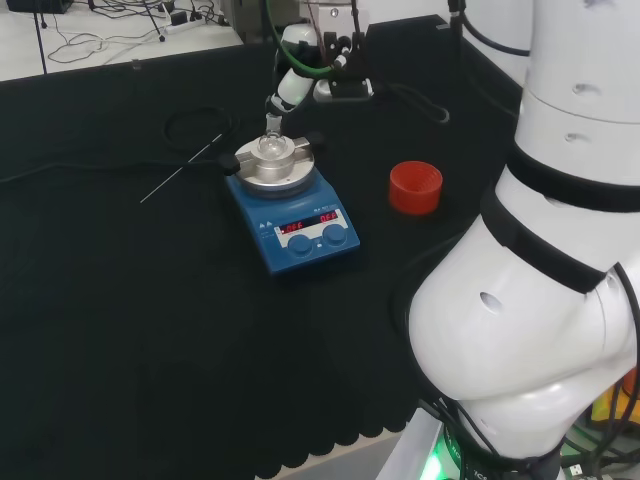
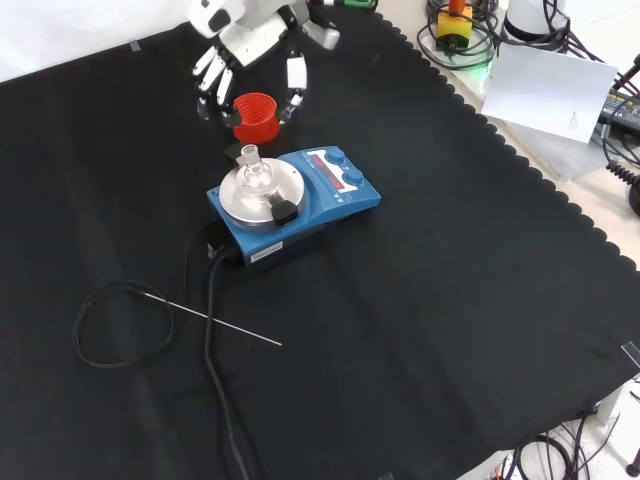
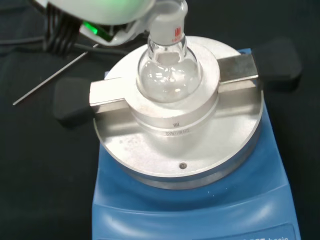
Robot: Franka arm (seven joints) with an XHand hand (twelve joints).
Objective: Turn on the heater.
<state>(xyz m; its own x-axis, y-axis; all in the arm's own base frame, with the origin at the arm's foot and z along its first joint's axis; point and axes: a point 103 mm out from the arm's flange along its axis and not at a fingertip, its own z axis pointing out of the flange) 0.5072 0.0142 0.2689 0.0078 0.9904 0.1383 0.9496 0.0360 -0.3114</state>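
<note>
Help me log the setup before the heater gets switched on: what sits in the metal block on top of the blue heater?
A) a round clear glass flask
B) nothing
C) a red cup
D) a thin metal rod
A: a round clear glass flask sits, neck up, in the metal block on the blue heater.

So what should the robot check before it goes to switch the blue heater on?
1. Round-bottom flask seated upright in the metal block on the heater: ok.
2. Hand free and holding nothing, fingers relaxed: ok.
3. Front knobs uncovered in the head view: ok.
4. Red ribbed ring off to the side on the table, not under the hand: ok.
5. Thin metal rod lying away from the knobs: ok.
6. Black cable plugged into power: cannot tell.
</note>
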